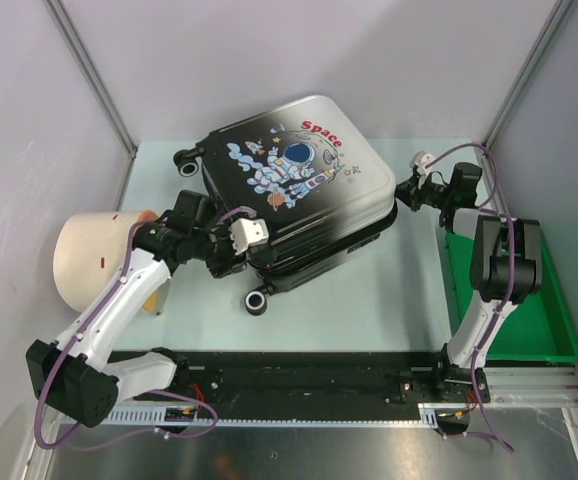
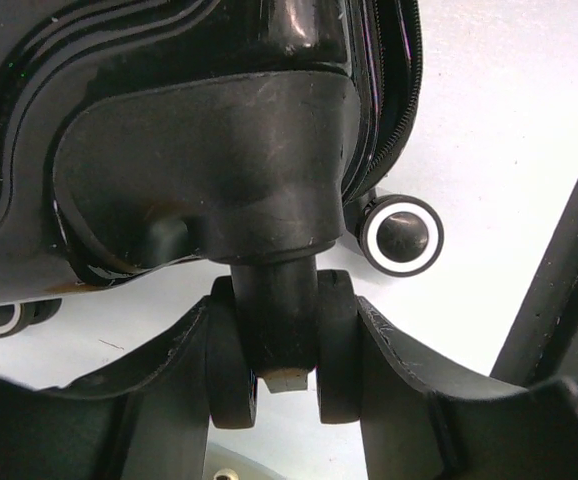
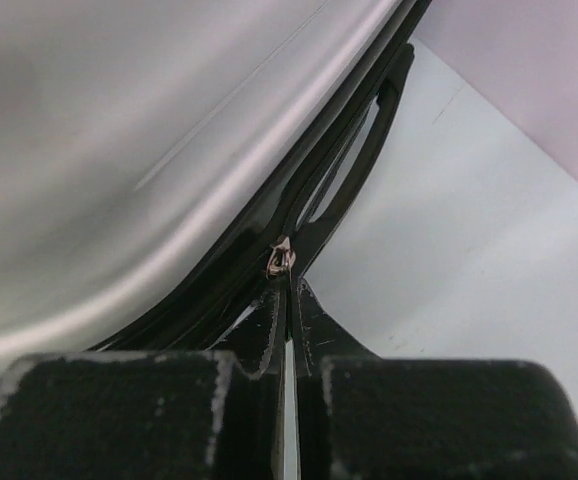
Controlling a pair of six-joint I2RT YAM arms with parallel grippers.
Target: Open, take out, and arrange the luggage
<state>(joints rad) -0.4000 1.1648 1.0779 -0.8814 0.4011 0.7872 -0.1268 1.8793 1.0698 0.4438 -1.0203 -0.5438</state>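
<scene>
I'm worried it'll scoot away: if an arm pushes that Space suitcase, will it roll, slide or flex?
The luggage is probably stiff: its glossy hard shell shows no sag. Lying flat, it likely won't roll on its wheels, but the smooth shell may slide on the table. The left end effector, clamped on one wheel, should steady it.
</scene>
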